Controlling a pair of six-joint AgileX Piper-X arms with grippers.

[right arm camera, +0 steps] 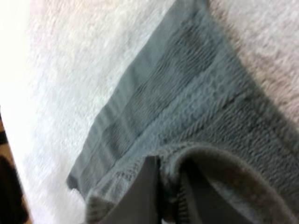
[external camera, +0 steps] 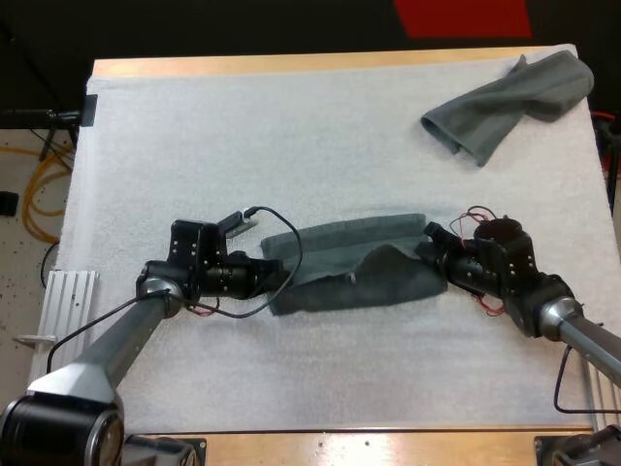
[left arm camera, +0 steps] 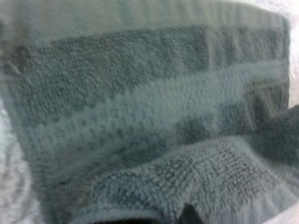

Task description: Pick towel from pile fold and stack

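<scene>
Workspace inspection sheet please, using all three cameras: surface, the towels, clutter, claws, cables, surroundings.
Surface: white mat lying flat over the wooden table.
Job's things: long towel at mid-mat, lying between the two claws, its near edge partly folded over; crumpled towel at the mat's far right corner.
Clutter: nothing seen.
Claws: left claw at the long towel's left end; right claw shut on a fold at its right end.
Cables: yellow cable looped on the floor left of the table.
Surroundings: metal rail beside the table's left side.
</scene>
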